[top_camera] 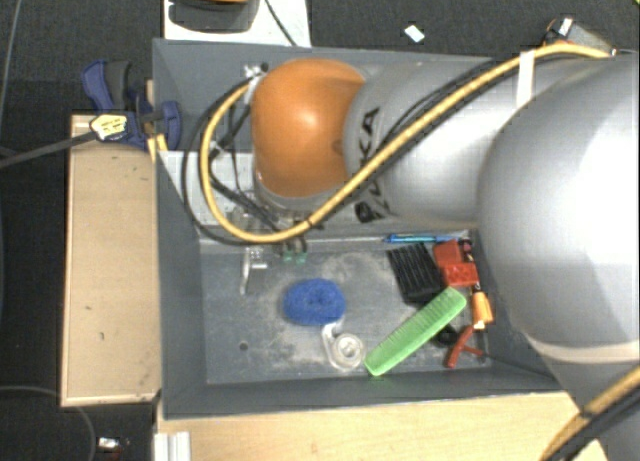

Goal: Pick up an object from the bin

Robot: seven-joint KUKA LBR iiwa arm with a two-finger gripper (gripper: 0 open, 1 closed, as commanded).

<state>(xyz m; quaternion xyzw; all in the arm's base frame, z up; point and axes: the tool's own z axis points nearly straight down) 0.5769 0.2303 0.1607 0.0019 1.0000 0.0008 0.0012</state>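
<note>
Gripper seen low by back wall of bin, largely hidden under orange wrist cover. Opening cannot be told; nothing seen held. Nearest thing is probably blue round pad, lying on floor just in front, slightly right. No long axis to be matched. Green comb lies diagonally, farther right.

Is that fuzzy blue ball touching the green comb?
Apart. The camera view shows bare grey bin floor between the blue ball and the green comb.
</note>
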